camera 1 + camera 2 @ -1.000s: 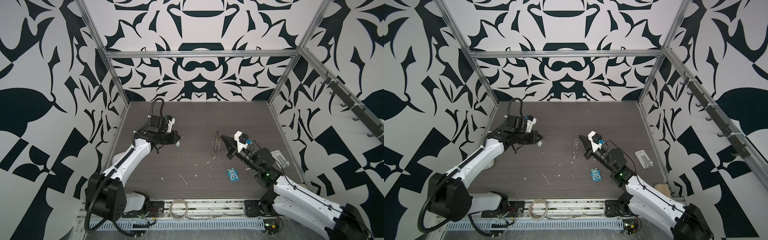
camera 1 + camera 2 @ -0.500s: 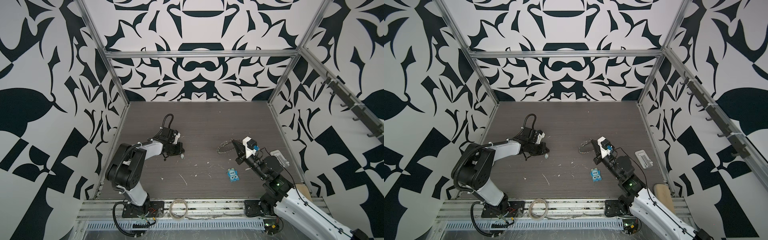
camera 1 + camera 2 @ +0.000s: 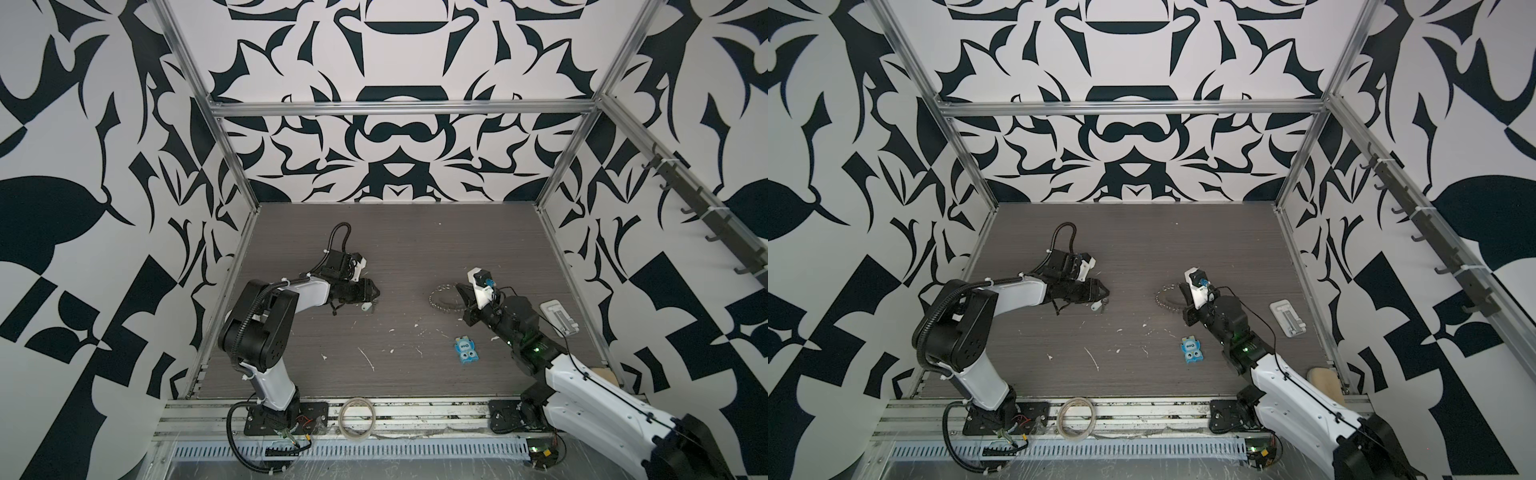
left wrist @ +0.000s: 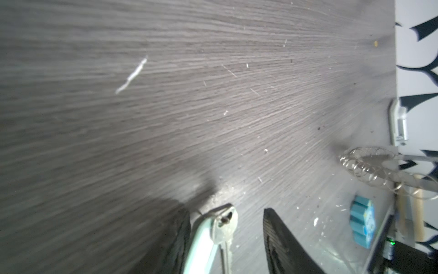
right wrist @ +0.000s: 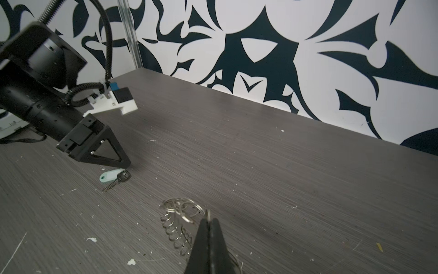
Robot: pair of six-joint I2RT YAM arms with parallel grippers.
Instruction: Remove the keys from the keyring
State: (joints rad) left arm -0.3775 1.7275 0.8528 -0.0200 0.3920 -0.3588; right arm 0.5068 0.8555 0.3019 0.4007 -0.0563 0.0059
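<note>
The keys (image 4: pixel 224 225), a small silver key joined to a pale oblong fob (image 4: pixel 201 242), lie on the table between the fingers of my left gripper (image 4: pixel 227 213), which is open and grips nothing. Both top views show the keys (image 3: pixel 368 307) (image 3: pixel 1099 306) just under the left gripper (image 3: pixel 374 296) (image 3: pixel 1105 291). In the right wrist view they lie loose on the table. My right gripper (image 5: pixel 209 219) (image 3: pixel 459 286) is shut on the rim of the keyring (image 5: pixel 180 208) (image 3: pixel 444 297) (image 3: pixel 1167 297). Its small split rings touch the table.
A blue cartoon-faced packet (image 3: pixel 466 351) (image 3: pixel 1192 351) lies near the right arm. A white flat holder (image 3: pixel 559 318) sits by the right wall. A translucent tape roll (image 3: pixel 358 422) rests on the front rail. White scraps (image 3: pixel 368 359) dot the dark table (image 3: pixel 415 241).
My left gripper lowered to the table and opened, leaving the keys lying there. The right gripper brought the keyring down from upright to low over the table.
</note>
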